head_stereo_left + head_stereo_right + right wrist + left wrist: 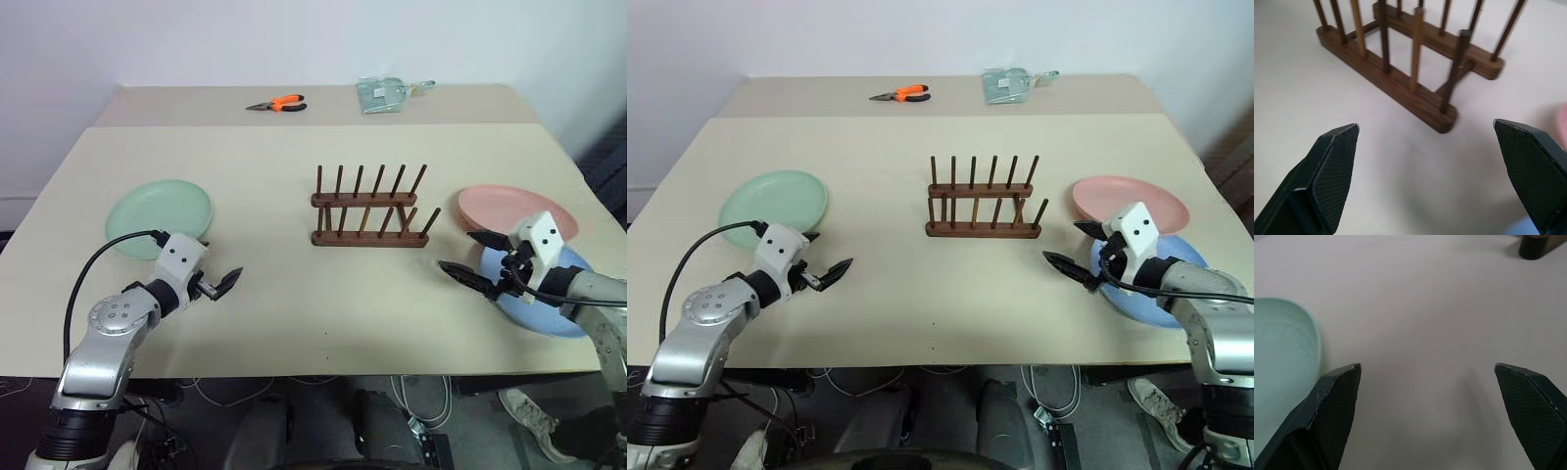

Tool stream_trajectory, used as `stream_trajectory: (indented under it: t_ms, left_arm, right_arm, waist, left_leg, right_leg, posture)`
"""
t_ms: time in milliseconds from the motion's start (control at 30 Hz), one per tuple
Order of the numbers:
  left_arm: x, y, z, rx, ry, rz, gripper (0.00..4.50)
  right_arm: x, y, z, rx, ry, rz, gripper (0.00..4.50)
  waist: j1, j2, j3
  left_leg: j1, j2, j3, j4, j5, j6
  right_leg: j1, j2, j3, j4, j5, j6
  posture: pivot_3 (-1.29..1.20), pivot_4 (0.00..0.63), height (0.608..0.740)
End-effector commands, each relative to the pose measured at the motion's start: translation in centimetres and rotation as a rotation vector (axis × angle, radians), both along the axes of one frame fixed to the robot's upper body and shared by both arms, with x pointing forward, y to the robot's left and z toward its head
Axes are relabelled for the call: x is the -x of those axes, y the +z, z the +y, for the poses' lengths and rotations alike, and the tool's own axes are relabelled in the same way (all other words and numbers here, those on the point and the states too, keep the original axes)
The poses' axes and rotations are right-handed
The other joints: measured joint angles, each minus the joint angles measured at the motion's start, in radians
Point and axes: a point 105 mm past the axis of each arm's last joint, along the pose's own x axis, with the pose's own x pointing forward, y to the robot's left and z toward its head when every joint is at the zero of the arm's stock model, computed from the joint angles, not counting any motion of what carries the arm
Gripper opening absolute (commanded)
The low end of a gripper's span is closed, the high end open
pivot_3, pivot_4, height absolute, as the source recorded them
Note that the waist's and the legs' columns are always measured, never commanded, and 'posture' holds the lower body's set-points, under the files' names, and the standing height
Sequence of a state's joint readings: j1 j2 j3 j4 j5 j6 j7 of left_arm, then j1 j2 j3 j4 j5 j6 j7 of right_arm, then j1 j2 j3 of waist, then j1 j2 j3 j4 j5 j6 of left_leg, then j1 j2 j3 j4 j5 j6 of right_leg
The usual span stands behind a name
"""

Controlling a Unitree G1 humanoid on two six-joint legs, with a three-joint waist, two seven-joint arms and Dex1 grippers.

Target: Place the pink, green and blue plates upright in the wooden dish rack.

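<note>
**Both claws wide and empty; no plate racked yet**

The small dark brown wooden dish rack, two base bars with thin upright pegs, stands empty at the centre of the beige table. Taking the rack as the clock's hub, the pale mint green round plastic plate lies flat at nine o'clock, well apart from it. The salmon pink round plastic plate lies flat at three o'clock, and the light blue round plastic plate sits at about four, partly hidden under the right arm, with its far edge at or under the pink plate's near rim.

The left gripper hovers just beside the green plate's near edge, jaws spread wide, holding nothing. The right gripper hangs over the table beside the blue plate, jaws likewise wide and empty.

By my reading the task stands at its first step: picking a plate. The next move probably calls for sliding one finger under a shallow rim, pinching it, then tipping the plate upright between two peg pairs.

The head views show orange-handled pliers and a clear teal plastic dustpan at twelve o'clock. The right wrist view shows the rack's pegs close up; the left wrist view shows the green plate's rim beside one finger.
</note>
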State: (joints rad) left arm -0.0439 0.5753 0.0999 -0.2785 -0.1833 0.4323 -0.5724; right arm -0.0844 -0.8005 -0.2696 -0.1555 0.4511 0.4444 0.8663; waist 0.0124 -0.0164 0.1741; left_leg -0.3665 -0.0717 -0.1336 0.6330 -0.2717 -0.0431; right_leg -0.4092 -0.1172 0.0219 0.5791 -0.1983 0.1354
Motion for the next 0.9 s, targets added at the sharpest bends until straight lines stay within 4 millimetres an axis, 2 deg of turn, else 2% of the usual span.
stream_trajectory:
  t_ms: [33,167,300,400,433,567,700,800,900]
  left_arm:
    - [0.0,0.2,-0.4,-0.006,-0.013,-0.029,4.46]
    - [-0.6,0.0,-1.3,0.015,-0.06,-0.022,4.46]
    - [-2.1,-0.1,-4.9,0.066,-0.266,0.029,4.46]
    - [-3.8,-0.7,-7.6,0.012,-0.401,0.069,4.46]
    - [-4.0,-0.9,-8.0,0.002,-0.427,0.076,4.46]
    - [-6.9,-1.3,-12.0,-0.057,-0.563,0.1,4.46]
    - [-8.4,-1.9,-14.3,-0.086,-0.624,0.123,4.46]
    - [-8.7,-2.1,-15.7,-0.068,-0.653,0.129,4.46]
    - [-8.5,-2.5,-16.3,-0.053,-0.683,0.141,3.09]
  right_arm:
    - [-0.6,1.2,0.4,0.02,0.0,-0.077,4.5]
    - [-0.6,1.3,0.8,0.017,-0.002,-0.082,4.5]
    - [0.7,0.5,2.4,0.02,0.071,-0.02,4.5]
    - [1.1,-0.1,3.3,0.03,0.061,-0.028,4.5]
    - [1.2,-0.3,3.7,0.03,0.063,-0.027,4.5]
    - [2.4,-1.0,5.0,0.021,0.047,-0.04,4.5]
    - [3.5,-1.0,5.6,0.002,0.004,-0.061,4.5]
    - [4.2,-0.9,5.9,-0.006,-0.024,-0.069,4.5]
    - [4.7,-1.0,6.0,0.0,-0.038,-0.065,4.5]
  waist:
    - [0.0,0.0,0.0]
    - [0.001,0.0,0.0]
    - [0.005,0.0,0.0]
    - [0.002,0.0,0.0]
    - [0.001,0.0,0.0]
    - [0.001,-0.001,0.0]
    - [0.002,-0.001,0.0]
    - [0.002,-0.001,-0.001]
    - [0.003,-0.001,-0.001]
  left_leg:
    - [0.0,0.0,0.0,0.0,0.0,0.0]
    - [0.0,0.0,0.0,0.0,0.0,0.0]
    - [-0.001,0.0,-0.001,0.001,0.0,0.0]
    - [-0.003,-0.001,-0.001,0.003,0.0,0.0]
    - [-0.003,-0.001,-0.001,0.003,0.0,0.0]
    - [-0.003,-0.001,-0.001,0.003,0.0,0.0]
    - [-0.005,-0.001,-0.001,0.005,0.0,0.001]
    - [-0.005,-0.001,-0.001,0.006,-0.001,0.002]
    - [-0.005,-0.001,-0.002,0.008,-0.001,0.002]
  right_leg:
    - [0.0,0.0,0.0,0.0,0.0,0.0]
    - [0.0,0.0,0.0,0.0,0.0,0.0]
    - [0.0,0.0,-0.001,0.0,0.001,-0.001]
    - [0.0,0.0,-0.002,0.0,0.001,0.0]
    - [0.0,0.0,-0.002,0.0,0.003,0.002]
    - [-0.001,0.0,-0.003,0.0,0.003,0.002]
    - [-0.001,0.0,-0.003,0.0,0.002,0.003]
    - [-0.001,0.0,-0.003,0.0,0.001,0.005]
    - [0.0,0.0,-0.003,0.0,0.0,0.007]
  posture:
    - [0.0,0.15,0.74]
    - [0.0,0.15,0.74]
    - [0.0,0.15,0.74]
    - [0.0,0.15,0.74]
    - [0.0,0.15,0.74]
    - [0.0,0.15,0.74]
    - [0.0,0.15,0.74]
    - [0.0,0.15,0.74]
    - [0.0,0.15,0.74]
